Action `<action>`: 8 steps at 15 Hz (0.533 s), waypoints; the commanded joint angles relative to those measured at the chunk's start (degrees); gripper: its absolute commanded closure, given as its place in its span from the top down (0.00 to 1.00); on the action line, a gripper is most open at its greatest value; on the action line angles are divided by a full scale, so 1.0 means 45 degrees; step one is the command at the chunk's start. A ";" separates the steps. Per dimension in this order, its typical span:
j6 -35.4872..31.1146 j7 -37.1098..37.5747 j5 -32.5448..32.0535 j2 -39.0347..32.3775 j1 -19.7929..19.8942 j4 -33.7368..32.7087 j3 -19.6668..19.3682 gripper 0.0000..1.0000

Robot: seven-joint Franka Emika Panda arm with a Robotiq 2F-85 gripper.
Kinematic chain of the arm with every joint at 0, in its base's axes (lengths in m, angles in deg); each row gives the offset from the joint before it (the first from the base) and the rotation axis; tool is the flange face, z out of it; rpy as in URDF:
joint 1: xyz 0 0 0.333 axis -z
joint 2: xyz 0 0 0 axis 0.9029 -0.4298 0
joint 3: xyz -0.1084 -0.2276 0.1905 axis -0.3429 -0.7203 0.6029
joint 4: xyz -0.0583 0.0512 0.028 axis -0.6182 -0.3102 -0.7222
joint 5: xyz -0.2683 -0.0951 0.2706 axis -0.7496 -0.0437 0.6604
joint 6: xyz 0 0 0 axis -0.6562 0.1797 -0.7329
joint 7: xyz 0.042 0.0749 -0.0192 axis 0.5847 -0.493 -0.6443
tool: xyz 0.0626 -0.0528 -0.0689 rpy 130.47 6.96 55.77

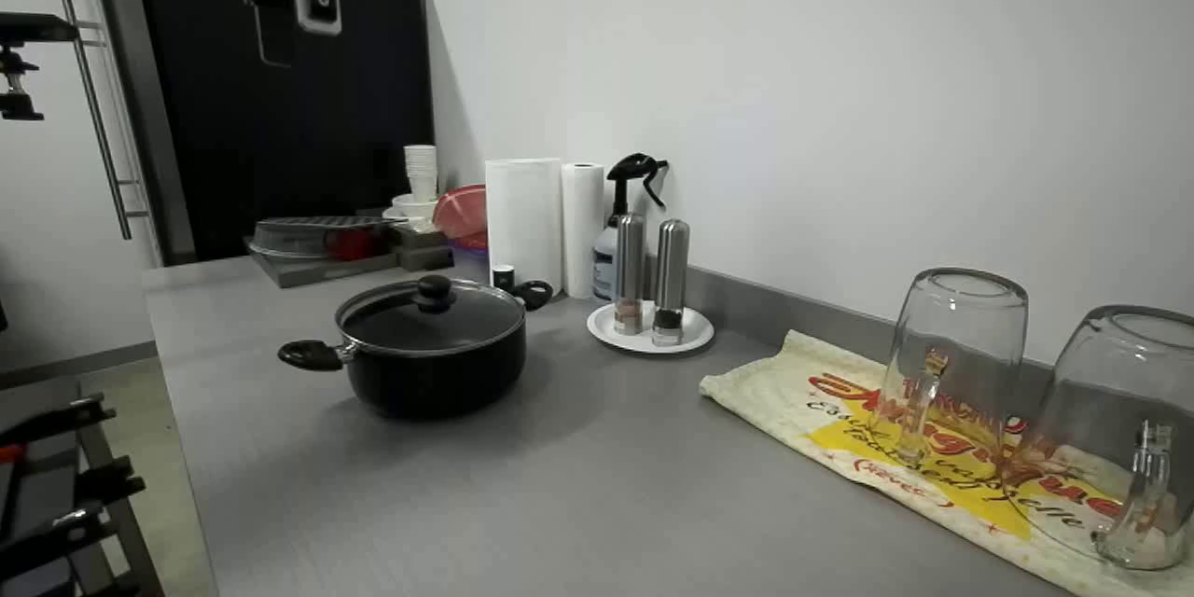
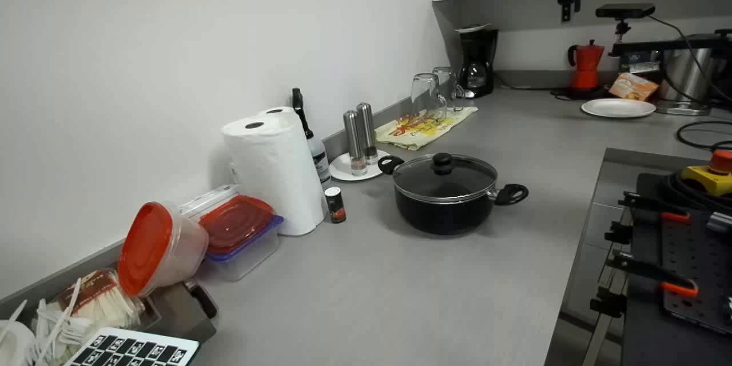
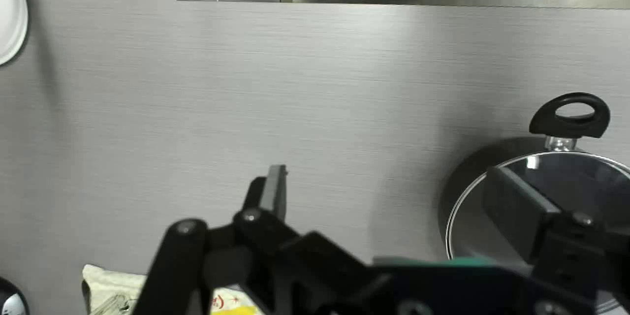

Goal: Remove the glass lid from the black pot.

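"Any writing, in an exterior view?"
"On the cloth (image 1: 770, 381) right of the black pot (image 1: 438, 387): red letters, and black script starting 'Ess', the rest broken up behind the upturned glass mugs (image 1: 961, 326). The spray bottle (image 1: 604, 269) behind the pot has a label too small to read."
"And the glass lid (image 1: 443, 328)?"
"Level on the pot, knob (image 1: 435, 291) pointing up. It's round; the pot's long axis runs through its side handles (image 1: 312, 355), near left to far right."
"In an exterior view, the small jar (image 2: 335, 206)?"
"Left of the pot, label unreadable to me. There the handles run left to right, the right one nearer."
"Wrist view?"
"The gripper (image 3: 385, 177) has its jaws spread wide, left of the pot's handle; one finger (image 3: 514, 211) overlaps the lid."
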 commanded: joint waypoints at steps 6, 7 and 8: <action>-0.0039 0.0080 0.0043 -0.0070 -0.0153 -0.0077 -0.0012 1.00; -0.0117 0.0200 0.0175 -0.0254 -0.0279 -0.0199 0.0090 1.00; -0.0184 0.0345 0.0276 -0.0413 -0.0382 -0.0296 0.0190 1.00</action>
